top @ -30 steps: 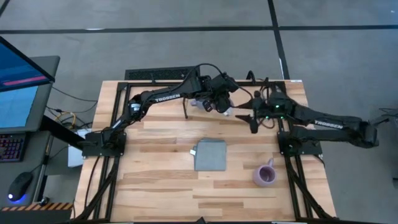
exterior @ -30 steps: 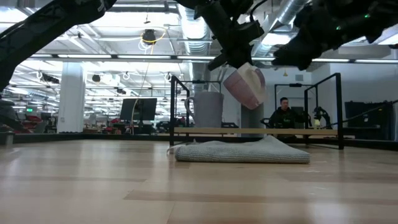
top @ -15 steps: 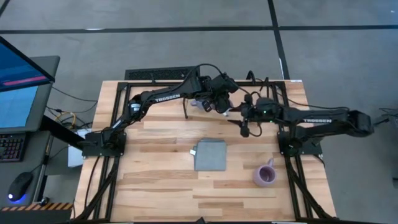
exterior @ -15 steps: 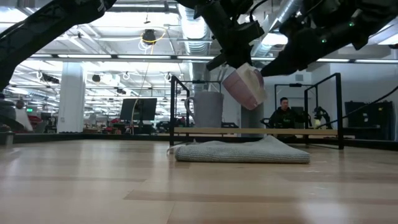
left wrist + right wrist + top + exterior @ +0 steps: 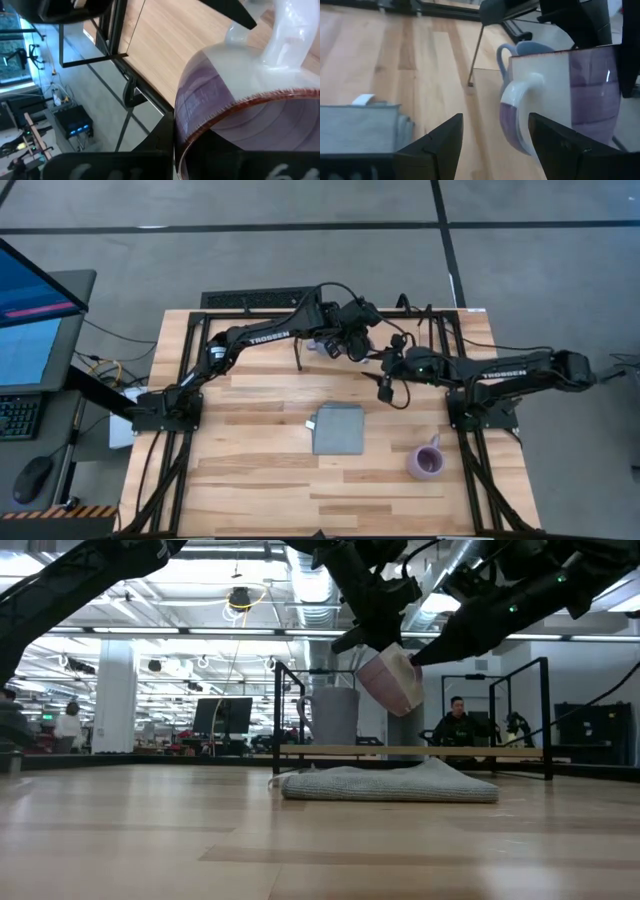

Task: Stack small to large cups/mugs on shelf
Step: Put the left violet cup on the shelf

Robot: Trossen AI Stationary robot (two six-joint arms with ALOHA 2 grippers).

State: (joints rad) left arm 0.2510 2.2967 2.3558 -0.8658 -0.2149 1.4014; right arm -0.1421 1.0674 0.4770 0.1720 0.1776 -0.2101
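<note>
My left gripper (image 5: 352,345) is shut on a light purple mug (image 5: 395,680), which it keeps tilted in the air above the shelf (image 5: 500,752) at the table's far edge. The blue mug (image 5: 525,49) stands upright on the shelf board behind it. My right gripper (image 5: 495,150) is open and level with the held mug on its right; its fingers touch nothing, and the mug's handle (image 5: 515,105) lies ahead of the gap. The second light purple mug (image 5: 428,461) stands on the tabletop near the right front. My left gripper holds the light purple mug at its red-edged rim (image 5: 235,107), coming from above. One dark finger (image 5: 626,65) runs down the outer wall opposite the handle; where the other finger sits is hidden. The mug is lifted clear of the shelf and tilted.
A folded grey-blue cloth (image 5: 338,428) lies flat mid-table, in front of the shelf. The shelf's thin black rod frame (image 5: 545,715) rises around the board. Bare wooden tabletop (image 5: 250,460) spreads to the left and near side. People show in the room beyond.
My right gripper has moved toward the table's left, closing on the mug held by my left gripper, and stays open. The held mug and my left arm have kept still.
</note>
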